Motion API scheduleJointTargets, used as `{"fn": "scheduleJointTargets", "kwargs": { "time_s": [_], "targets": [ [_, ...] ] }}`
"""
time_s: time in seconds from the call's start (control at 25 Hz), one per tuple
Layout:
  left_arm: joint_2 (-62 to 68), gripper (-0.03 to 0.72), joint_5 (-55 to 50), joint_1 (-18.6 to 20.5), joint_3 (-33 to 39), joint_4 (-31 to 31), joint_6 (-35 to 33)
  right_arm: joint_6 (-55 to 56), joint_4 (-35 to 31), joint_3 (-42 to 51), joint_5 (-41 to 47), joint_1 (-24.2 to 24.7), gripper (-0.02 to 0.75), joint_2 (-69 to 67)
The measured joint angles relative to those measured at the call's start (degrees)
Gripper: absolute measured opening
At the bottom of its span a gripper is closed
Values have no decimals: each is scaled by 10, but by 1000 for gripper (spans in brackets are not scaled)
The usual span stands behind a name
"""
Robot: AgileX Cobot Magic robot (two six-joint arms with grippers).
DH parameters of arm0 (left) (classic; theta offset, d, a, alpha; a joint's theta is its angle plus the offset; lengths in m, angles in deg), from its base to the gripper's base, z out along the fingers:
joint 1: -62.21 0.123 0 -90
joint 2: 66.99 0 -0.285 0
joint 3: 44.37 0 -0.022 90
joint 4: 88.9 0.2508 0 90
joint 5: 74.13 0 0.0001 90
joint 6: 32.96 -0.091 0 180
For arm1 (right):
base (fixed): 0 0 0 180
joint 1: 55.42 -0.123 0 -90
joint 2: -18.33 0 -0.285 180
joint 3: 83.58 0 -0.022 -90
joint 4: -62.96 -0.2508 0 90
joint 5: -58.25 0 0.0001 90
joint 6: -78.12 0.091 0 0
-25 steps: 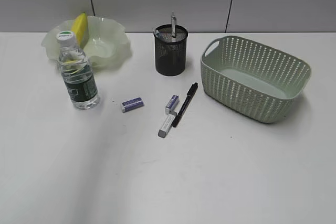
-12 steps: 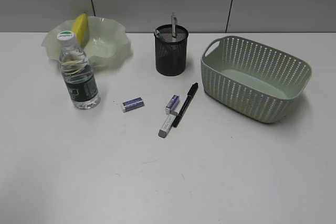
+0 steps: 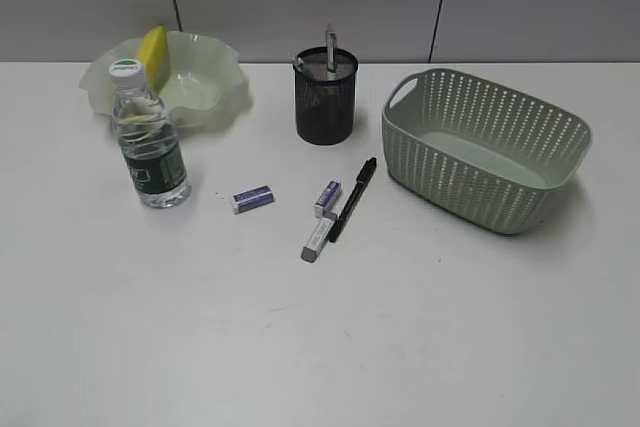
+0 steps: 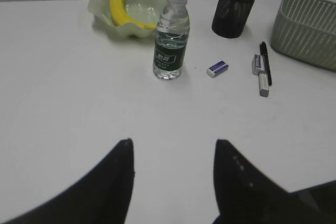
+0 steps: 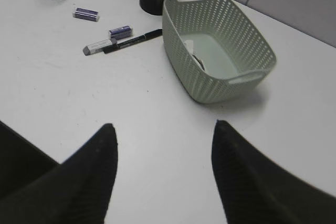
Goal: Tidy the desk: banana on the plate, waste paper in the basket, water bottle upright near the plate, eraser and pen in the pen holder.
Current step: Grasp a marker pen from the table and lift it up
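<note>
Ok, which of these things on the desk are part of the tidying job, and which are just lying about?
Job: banana, plate, water bottle, pen holder, basket, black pen, left purple eraser, purple eraser by the pen, long grey eraser.
Lying about: nothing loose; only the pens already standing in the holder.

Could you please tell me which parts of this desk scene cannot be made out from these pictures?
- Pen holder contents: exterior view, dark mesh hides all but the tips.
- Basket interior: right wrist view shows something pale against the near wall, too unclear to name; the exterior view hides that spot.
- Bottle label text: too small in every view.
- Eraser printing: too small.
- Both arms: outside the exterior view.
</note>
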Motion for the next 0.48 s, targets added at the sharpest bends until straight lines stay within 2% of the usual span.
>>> {"fn": "scheduleJointTargets", "kwargs": {
  "time_s": [0.16, 0.32, 0.4, 0.48],
  "targets": [
    [10, 368, 8, -1, 3, -36, -70, -47, -56, -68, -56, 0, 457, -197],
    [10, 334, 10, -1, 3, -50, -94, -52, -132, -202, -52, 0, 457, -428],
    [10, 322, 10, -1, 3, -50, -96, -23, -167, -283, -28, -1, 457, -539],
    [10, 319, 10, -1, 3, -50, -96, 58, -171, -375, 8, -4, 457, -637]
  ]
}}
